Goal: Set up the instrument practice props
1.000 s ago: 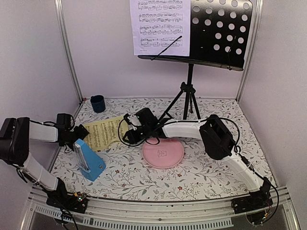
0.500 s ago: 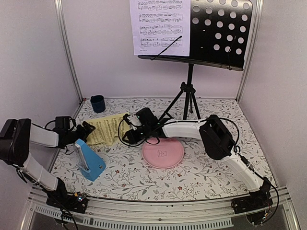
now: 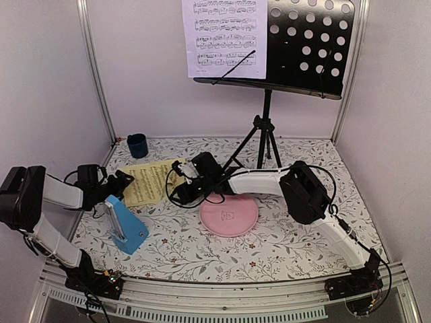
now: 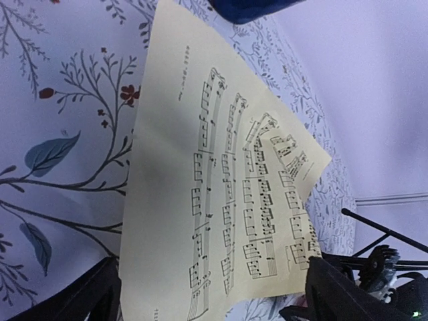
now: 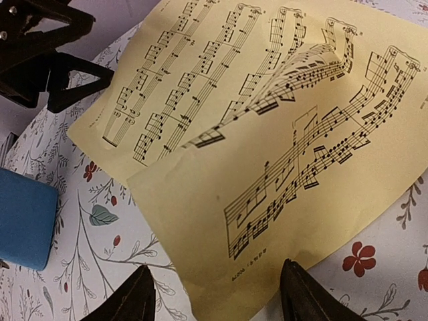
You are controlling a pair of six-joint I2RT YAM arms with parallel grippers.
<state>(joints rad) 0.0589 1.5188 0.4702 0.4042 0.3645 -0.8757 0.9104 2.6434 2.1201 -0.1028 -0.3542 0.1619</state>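
Music sheet (image 3: 151, 182), yellow, runs lengthwise between parted left end effector (image 4: 212, 266) and parted right end effector (image 5: 215, 267).

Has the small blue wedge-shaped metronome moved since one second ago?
No. The small blue wedge-shaped metronome stands at the same spot, left of the pink round plate.

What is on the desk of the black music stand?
A lilac sheet of music stands on the left half of the music stand, a thin wire crossing its lower corner. The right half is bare, holes showing. Whatever lies behind the sheet is covered.
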